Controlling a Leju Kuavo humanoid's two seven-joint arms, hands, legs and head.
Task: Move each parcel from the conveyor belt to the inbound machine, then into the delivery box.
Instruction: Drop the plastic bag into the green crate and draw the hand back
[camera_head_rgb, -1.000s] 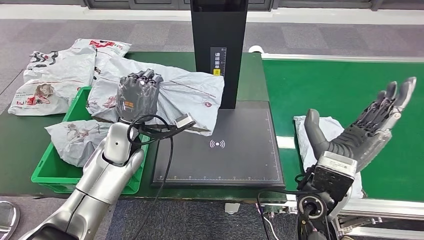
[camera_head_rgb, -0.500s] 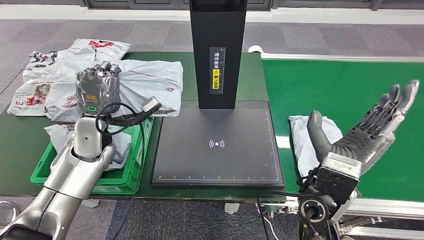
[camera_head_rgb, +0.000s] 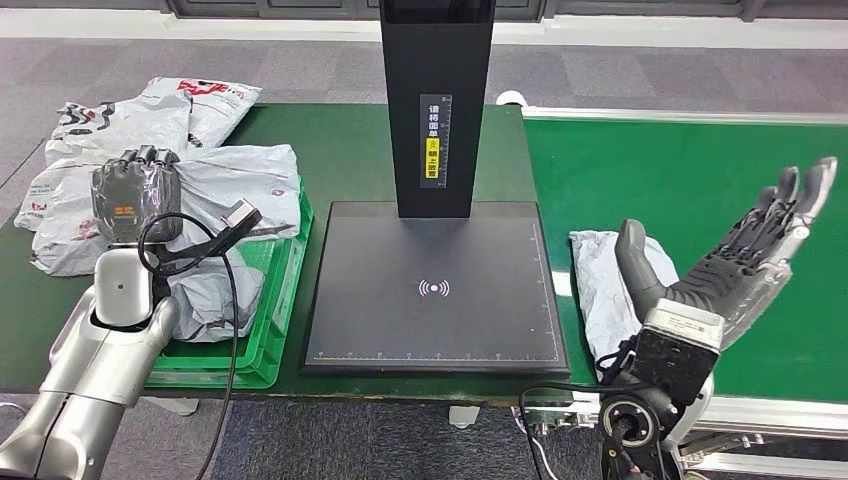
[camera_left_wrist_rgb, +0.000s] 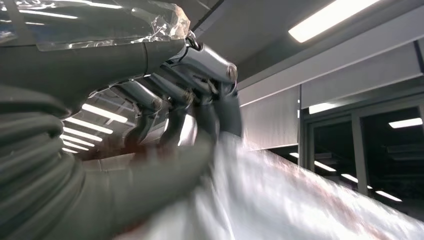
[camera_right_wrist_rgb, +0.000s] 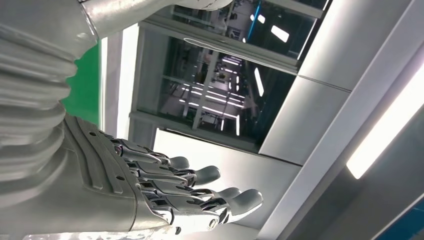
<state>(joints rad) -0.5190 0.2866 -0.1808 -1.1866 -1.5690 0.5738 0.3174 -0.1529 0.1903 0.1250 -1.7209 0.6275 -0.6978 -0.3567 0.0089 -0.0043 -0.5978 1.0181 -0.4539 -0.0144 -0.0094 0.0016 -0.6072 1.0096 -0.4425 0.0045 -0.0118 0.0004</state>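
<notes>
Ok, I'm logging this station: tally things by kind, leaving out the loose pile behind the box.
Grey parcels: 3 (belt parcel, held parcel, boxed parcel)
Green delivery box: 1
Black inbound machine: 1
Total: 5

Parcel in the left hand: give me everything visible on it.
The parcel is a grey-white plastic mailer bag, crumpled, with a small red mark. The left hand grips it near the middle from above, holding it over the green bin. It lies roughly flat and wide. The left wrist view shows it blurred beside the fingers.
</notes>
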